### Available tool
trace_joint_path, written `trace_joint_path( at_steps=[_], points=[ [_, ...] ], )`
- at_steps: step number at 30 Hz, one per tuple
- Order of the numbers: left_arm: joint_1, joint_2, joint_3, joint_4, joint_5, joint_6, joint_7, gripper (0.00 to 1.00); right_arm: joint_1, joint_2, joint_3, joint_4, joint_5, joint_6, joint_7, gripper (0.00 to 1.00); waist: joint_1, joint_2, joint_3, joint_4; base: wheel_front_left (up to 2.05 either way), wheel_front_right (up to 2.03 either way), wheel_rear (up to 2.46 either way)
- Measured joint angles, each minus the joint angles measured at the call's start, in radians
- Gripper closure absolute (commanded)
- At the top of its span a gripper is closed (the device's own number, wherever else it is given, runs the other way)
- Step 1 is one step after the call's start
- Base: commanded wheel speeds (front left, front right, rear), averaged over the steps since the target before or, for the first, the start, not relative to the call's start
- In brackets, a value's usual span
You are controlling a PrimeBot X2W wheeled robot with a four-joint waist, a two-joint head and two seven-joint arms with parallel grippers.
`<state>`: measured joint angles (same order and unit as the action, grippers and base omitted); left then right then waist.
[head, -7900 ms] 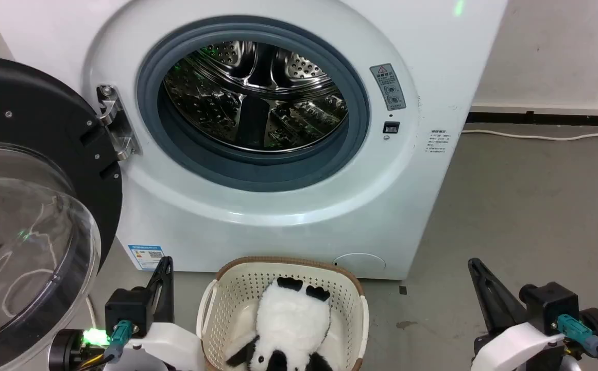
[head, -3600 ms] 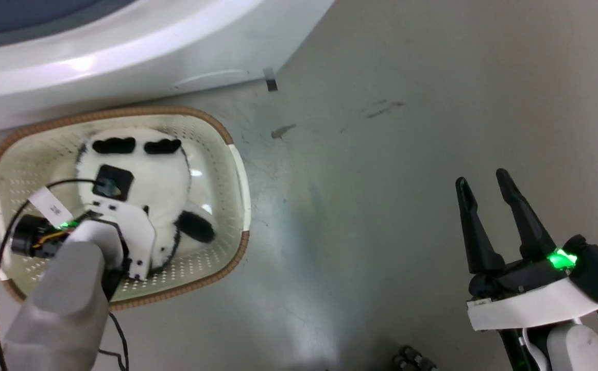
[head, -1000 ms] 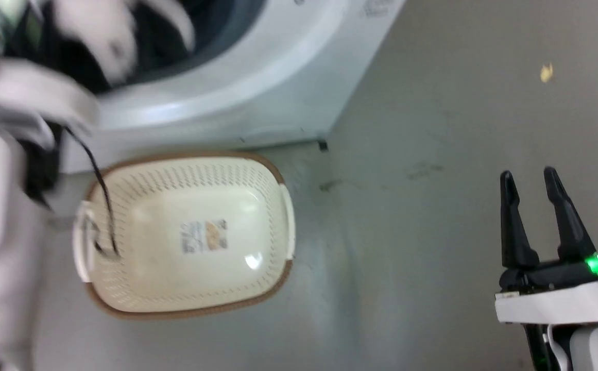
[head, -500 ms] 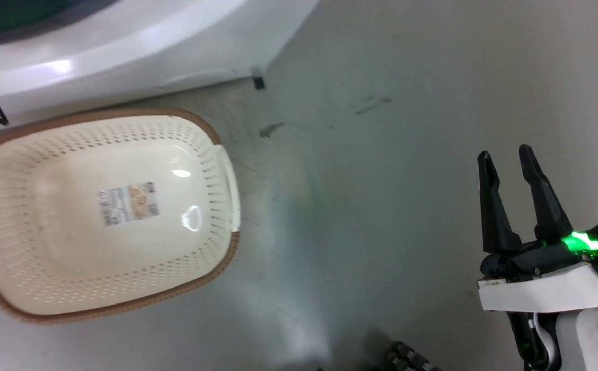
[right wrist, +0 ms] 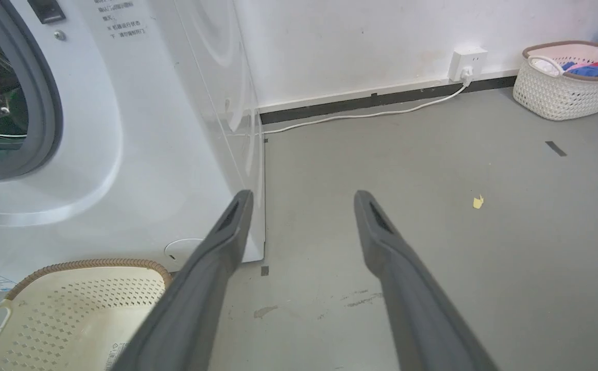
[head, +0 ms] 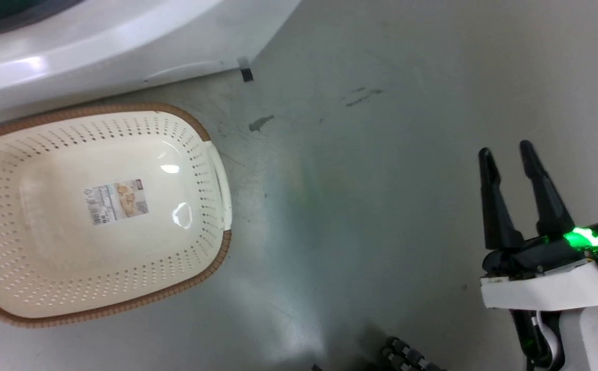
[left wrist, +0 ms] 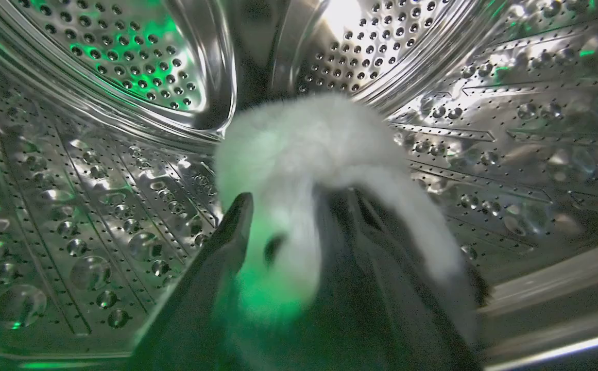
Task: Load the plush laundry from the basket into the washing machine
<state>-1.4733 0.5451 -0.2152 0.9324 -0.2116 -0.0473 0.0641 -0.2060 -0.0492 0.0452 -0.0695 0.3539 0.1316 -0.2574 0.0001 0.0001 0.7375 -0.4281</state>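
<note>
The plush laundry, a white furry panda (left wrist: 309, 144), lies blurred inside the washing machine's steel drum (left wrist: 98, 154). My left gripper (left wrist: 299, 201) is in the drum with its fingers spread wide around the toy, open; the right finger is partly hidden by fur. The cream basket (head: 123, 304) stands empty on the floor before the washing machine (head: 98, 51), with its label (head: 116, 201) showing. The right wrist view has the basket (right wrist: 72, 309) at the lower left and the washer (right wrist: 149, 129) beside it. My right gripper (head: 507, 154) hangs open over bare floor, well right of the basket.
A second pale basket with coloured clothes (right wrist: 569, 82) stands by the far wall. A wall socket (right wrist: 466, 62) feeds a white cable along the skirting. A yellow scrap (right wrist: 478, 202) lies on the grey floor. A dark ribbed part (head: 402, 355) shows at the bottom edge.
The panda has left the basket, which now stands empty; my left arm carried it up into the drum. The head camera has shifted. My right gripper has opened and moved.
</note>
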Motion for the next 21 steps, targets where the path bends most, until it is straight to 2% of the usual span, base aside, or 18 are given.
trace_joint_path(
  at_steps=[8,15,18,21],
  points=[
    [0.116,-0.058,-0.007,0.084,-0.031,-0.028,-0.150,0.00,-0.007,0.000,-0.051,-0.003,-0.068,0.000,0.000,0.00,0.0000,0.0000,-0.089,0.046,0.00,0.00,0.00],
    [0.299,-0.151,-0.015,0.122,-0.080,-0.059,-0.299,0.00,0.019,0.000,-0.089,0.001,-0.155,0.000,0.000,0.00,-0.0002,0.0000,-0.224,0.116,0.00,0.00,0.00],
    [0.397,-0.184,-0.012,0.090,-0.095,-0.061,-0.317,0.00,0.038,0.000,-0.099,0.004,-0.179,0.000,0.000,0.00,-0.0002,0.0000,-0.295,0.152,0.00,0.00,0.00],
    [0.515,-0.210,0.010,-0.031,-0.100,-0.061,-0.321,0.00,0.065,0.000,-0.103,0.007,-0.203,0.000,0.000,0.00,-0.0004,0.0000,-0.365,0.189,0.00,0.00,0.00]
  ],
)
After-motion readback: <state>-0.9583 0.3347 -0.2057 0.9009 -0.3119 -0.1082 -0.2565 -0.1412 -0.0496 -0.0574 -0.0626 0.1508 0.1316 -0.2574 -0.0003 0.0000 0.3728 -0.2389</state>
